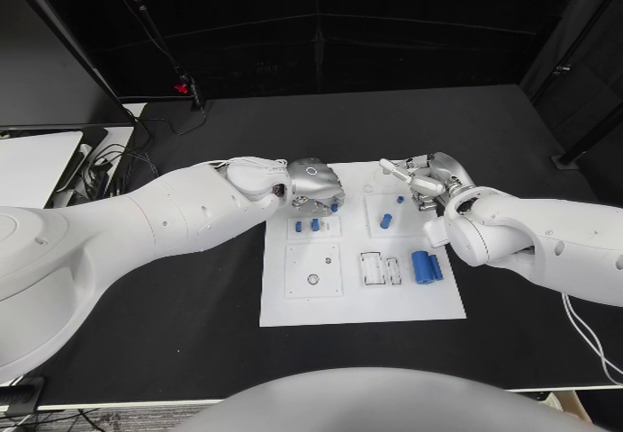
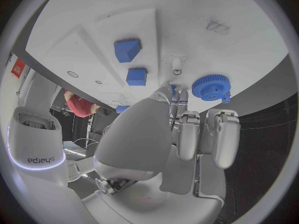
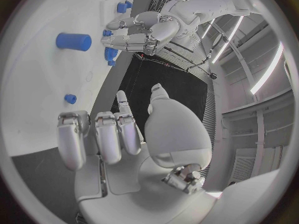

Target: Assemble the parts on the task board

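The white task board (image 1: 364,288) lies mid-table. My left hand (image 1: 314,184) hovers low over its far left part, fingertips (image 2: 176,95) drawn together right beside a blue gear (image 2: 211,87) that lies flat on the board. A sliver of blue shows at those fingertips; I cannot tell whether it is held. Two blue blocks (image 2: 127,50) stand on a raised plate close by. My right hand (image 1: 428,175) sits at the board's far right edge, fingers (image 3: 106,134) apart and holding nothing. A blue cylinder (image 1: 385,219) and a small blue stud (image 1: 399,199) stand near it.
Two larger blue cylinders (image 1: 425,266) lie side by side at the board's right, beside a slotted white holder (image 1: 379,268). A square plate with a round hole (image 1: 313,270) sits on the board's left. Cables and a white box (image 1: 39,162) crowd the table's left edge.
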Robot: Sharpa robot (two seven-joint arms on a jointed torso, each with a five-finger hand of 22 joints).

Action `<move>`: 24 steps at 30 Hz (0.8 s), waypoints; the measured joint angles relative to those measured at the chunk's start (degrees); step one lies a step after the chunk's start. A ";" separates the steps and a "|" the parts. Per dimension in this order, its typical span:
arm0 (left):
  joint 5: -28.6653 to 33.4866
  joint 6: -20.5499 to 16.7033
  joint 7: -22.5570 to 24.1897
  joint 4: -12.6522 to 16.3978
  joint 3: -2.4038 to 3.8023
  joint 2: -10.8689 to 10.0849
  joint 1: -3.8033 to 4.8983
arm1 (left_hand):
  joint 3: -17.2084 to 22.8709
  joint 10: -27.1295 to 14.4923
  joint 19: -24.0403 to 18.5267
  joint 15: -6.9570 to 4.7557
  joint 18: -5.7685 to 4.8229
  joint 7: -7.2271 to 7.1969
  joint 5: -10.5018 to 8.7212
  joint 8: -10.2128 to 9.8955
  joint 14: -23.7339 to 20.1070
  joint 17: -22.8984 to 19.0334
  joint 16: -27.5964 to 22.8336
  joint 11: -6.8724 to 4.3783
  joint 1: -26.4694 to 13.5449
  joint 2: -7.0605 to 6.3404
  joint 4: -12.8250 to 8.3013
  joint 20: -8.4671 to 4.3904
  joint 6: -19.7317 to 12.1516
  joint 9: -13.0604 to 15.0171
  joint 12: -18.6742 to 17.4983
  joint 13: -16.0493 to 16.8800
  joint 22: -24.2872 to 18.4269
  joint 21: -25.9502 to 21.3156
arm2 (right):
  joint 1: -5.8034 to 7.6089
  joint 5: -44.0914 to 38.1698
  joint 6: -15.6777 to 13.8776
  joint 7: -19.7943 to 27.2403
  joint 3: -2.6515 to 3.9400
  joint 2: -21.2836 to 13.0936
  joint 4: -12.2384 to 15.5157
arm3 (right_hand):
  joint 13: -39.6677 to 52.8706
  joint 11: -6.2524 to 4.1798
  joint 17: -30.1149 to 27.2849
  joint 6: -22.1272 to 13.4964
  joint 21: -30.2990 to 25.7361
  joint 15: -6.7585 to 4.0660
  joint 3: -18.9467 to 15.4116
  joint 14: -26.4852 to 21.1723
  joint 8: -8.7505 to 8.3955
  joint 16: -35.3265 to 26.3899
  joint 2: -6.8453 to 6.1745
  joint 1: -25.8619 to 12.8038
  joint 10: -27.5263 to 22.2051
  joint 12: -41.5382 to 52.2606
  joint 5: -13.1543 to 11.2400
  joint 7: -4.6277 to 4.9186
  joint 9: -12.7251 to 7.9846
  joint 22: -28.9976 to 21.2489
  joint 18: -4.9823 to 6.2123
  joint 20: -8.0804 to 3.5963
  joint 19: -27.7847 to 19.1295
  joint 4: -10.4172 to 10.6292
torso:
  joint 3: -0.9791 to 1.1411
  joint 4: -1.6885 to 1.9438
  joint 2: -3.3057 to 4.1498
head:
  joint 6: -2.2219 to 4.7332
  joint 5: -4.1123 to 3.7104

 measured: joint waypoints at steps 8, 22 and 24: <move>-0.19 0.18 -0.01 -0.12 0.02 0.32 0.00 | 0.43 0.20 0.03 0.00 0.00 -0.29 0.00 -0.23 0.00 0.00 0.00 -0.20 -0.01 -0.01 0.07 -0.39 0.29 -0.16 -0.29 0.00 0.00 0.00 | 0.00 0.00 0.00 -0.06 0.00 0.09 -0.04 | 0.00 0.00 0.00 0.00 0.00 0.00 0.00 0.00 0.00 0.00 0.00 0.00 0.00 0.00 0.00 0.00 0.00 0.00 0.00 0.00 0.00 0.00 | 0.00 0.00 0.01 | -0.09 -0.05; -0.22 1.14 -0.55 0.39 0.14 0.45 0.11 | 2.28 2.45 0.03 -0.49 0.00 -0.71 0.00 -0.22 0.08 -0.01 0.00 -0.61 0.26 -0.30 -0.07 -0.39 2.35 -0.46 -0.87 -0.15 0.00 0.00 | 0.00 0.00 0.00 -0.20 0.00 0.10 -0.08 | 0.00 0.00 0.00 0.00 0.00 0.00 0.00 0.00 0.00 0.00 0.00 0.00 0.00 0.00 0.00 0.00 -0.02 0.00 0.00 0.00 0.00 0.00 | 0.04 0.04 0.00 | -0.24 -0.02; -0.21 1.26 -0.61 0.39 0.15 0.45 0.13 | 2.29 2.45 -0.09 -0.49 0.00 -0.71 0.00 -0.32 0.08 -0.01 0.00 -0.61 0.26 -0.30 -0.09 -0.51 2.35 -0.54 -1.10 -0.14 0.00 0.00 | 0.00 0.00 0.00 -0.22 0.00 0.10 -0.08 | 0.00 0.00 0.00 0.00 0.00 0.00 0.00 0.00 0.00 0.00 0.00 0.00 0.00 0.00 0.00 0.00 -0.02 0.00 0.00 0.00 0.00 0.00 | 0.04 0.05 -0.01 | -0.20 0.03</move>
